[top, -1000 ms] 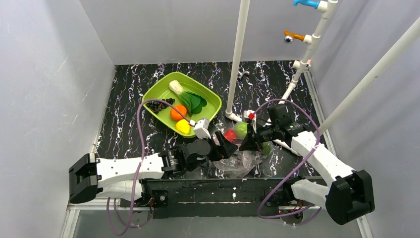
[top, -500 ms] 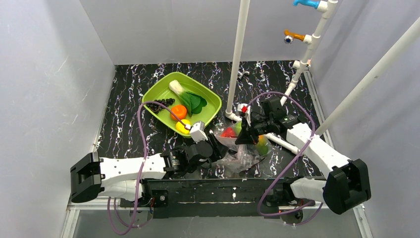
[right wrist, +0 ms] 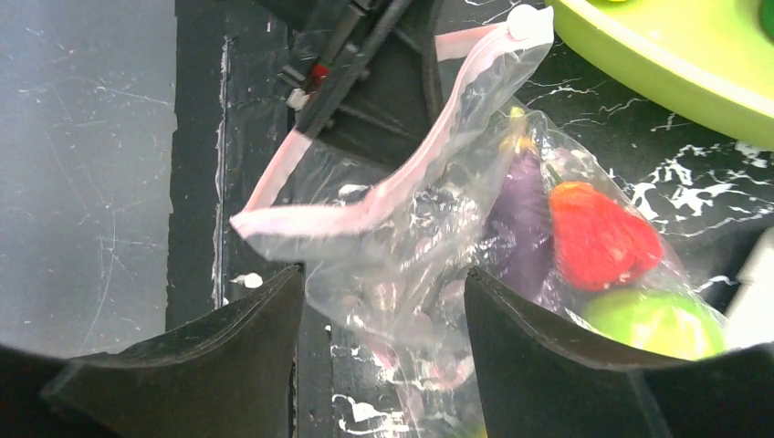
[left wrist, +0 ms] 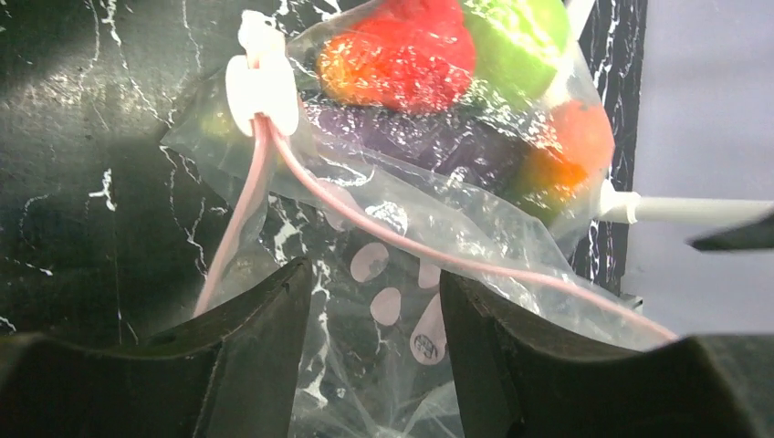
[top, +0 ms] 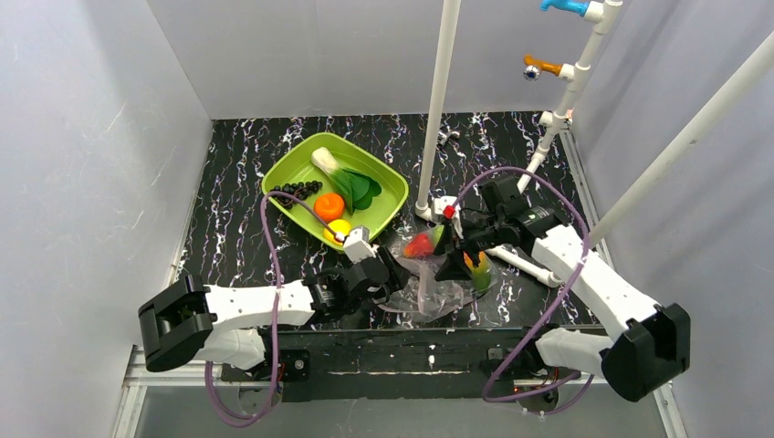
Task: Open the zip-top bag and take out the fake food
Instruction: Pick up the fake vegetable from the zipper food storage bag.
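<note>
The zip-top bag [top: 427,290] lies crumpled on the black table between my two arms, its pinkish zip strip [left wrist: 383,228] curving across it. Inside it show fake food pieces: a red fruit [left wrist: 402,50], a green apple [left wrist: 520,36] and a purple eggplant [right wrist: 520,214]. My left gripper [left wrist: 374,274] is open, with loose bag film lying between its fingers. My right gripper [right wrist: 383,274] is open too, hovering over the bag's mouth. More fake food sits in the green tray [top: 388,178]: leafy green [top: 342,178], grapes [top: 294,191], orange [top: 329,206], lemon [top: 339,227].
A white upright pipe [top: 440,100] stands just behind the bag, beside the tray's right corner. A slanted white pipe [top: 685,137] and a pipe stand with taps [top: 570,87] fill the right rear. Grey walls close in both sides.
My right gripper has gone from shut to open and let go of the bag, which has sagged onto the table. My left arm has drawn back leftward.
</note>
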`<state>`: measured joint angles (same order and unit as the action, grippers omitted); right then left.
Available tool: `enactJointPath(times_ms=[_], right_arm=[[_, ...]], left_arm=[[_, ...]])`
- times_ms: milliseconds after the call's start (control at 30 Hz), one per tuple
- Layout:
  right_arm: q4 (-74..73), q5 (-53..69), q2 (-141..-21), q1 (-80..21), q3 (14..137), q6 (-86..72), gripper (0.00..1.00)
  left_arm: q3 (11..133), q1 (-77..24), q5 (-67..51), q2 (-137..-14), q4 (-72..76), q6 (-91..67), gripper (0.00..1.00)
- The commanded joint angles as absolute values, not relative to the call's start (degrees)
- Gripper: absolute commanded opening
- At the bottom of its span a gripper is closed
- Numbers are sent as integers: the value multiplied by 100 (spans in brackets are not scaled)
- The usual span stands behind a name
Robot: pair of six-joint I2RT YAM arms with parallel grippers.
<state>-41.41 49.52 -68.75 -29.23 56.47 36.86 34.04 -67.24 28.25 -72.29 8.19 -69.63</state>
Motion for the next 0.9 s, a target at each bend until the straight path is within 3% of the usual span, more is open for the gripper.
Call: enactJointPath(times_ms=[0, 133, 333, 400, 500, 733, 867], right_arm=[[-4481, 4888, -6423, -2733, 5825, 4024, 71], [-3600, 4230, -6425, -2632, 5643, 3300, 63], [-2243, 2532, -6783, -2628, 5379, 2348, 58], [-2167, 2406, -7070, -2628, 5475, 2299, 52], [-2148, 2394, -7549, -2625, 5650, 2219, 41], [-1980, 2283, -7901, -2684, 5655, 2206, 32], [-1900, 2081, -8106, -2795, 5674, 2187, 32]], left_arm=[[3268, -6480, 2595, -7406, 1284, -6915, 54], [3283, -6391, 2408, -7589, 1545, -6959, 56], [3386, -6390, 2504, -7913, 1723, -7252, 57], [3435, -6387, 2578, -8075, 1796, -7374, 55], [3544, -6389, 2696, -8295, 1697, -7550, 41], [3651, -6383, 2898, -8583, 1473, -7972, 36], [3687, -6347, 3147, -8640, 1499, -8017, 42]])
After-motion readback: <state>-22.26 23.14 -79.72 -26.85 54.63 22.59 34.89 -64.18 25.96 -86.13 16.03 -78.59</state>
